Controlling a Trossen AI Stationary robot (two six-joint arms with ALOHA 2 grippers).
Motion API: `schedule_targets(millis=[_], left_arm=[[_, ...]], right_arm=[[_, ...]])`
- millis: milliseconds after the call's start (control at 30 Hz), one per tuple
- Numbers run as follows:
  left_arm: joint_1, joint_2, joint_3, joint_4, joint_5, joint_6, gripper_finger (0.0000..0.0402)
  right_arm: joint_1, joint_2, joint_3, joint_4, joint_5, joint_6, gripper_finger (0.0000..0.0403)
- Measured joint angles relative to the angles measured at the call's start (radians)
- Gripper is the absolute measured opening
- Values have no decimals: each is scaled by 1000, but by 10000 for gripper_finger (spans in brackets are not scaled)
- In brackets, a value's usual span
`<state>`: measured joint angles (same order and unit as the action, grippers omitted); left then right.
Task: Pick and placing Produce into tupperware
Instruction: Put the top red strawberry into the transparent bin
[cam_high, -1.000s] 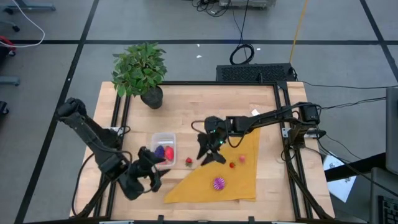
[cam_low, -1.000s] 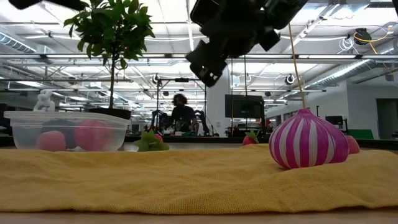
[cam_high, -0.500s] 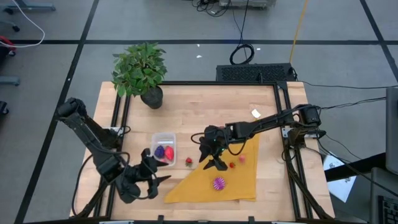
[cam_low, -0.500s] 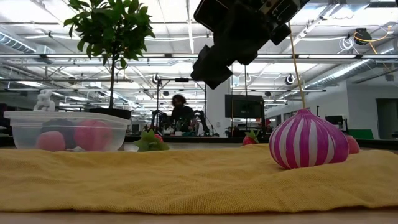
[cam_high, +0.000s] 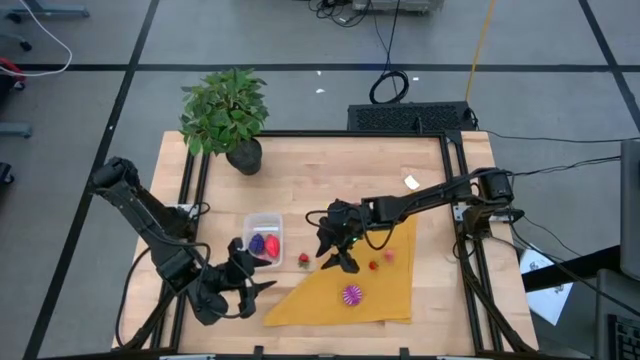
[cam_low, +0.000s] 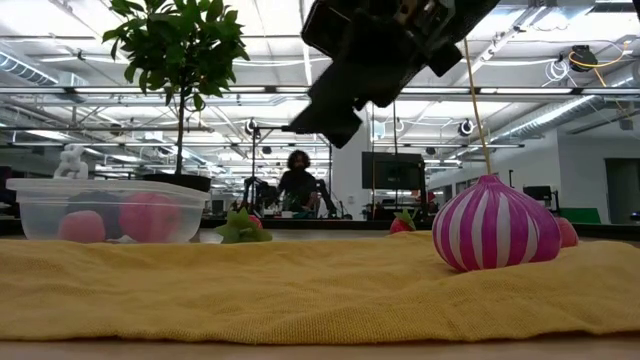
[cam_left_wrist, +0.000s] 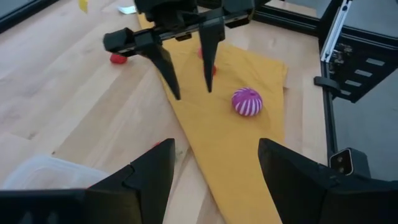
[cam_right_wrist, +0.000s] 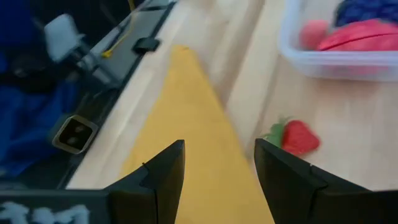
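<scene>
Since a second ago our right gripper (cam_high: 334, 262) has edged down toward the strawberry (cam_high: 303, 261) at frame centre, beside the tupperware (cam_high: 263, 240); jaws wide, we should centre, then descend.

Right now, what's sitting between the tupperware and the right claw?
In the high view, a small strawberry lies on bare wood between the tupperware and the right claw, just off the yellow cloth.
</scene>
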<state>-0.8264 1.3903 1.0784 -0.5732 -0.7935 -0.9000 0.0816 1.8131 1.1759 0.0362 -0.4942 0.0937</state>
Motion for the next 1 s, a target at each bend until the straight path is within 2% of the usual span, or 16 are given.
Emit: schedule_targets(millis=[167, 300, 400, 500, 667, 867, 1000], left_arm=[[-16, 0, 0, -1, -3, -20, 234], [-68, 0, -1, -6, -17, -124, 234], [-108, 1, -1, -9, -71, -139, 234], [-136, 1, -1, -20, -124, -146, 234], [-146, -11, -1, -67, -124, -199, 234], [-147, -11, -1, -81, -94, -219, 234], [-145, -11, -1, -80, -69, -228, 234]], right_arm=[[11, 36, 0, 75, -1, 14, 185], [13, 51, -2, 101, 24, 3, 185], [11, 68, 2, 176, 24, 28, 185], [9, 71, -1, 154, 23, 24, 185], [-4, 70, 0, 145, 23, -56, 185], [0, 65, 1, -3, 26, -277, 185], [-6, 50, 2, -118, 160, -326, 185]])
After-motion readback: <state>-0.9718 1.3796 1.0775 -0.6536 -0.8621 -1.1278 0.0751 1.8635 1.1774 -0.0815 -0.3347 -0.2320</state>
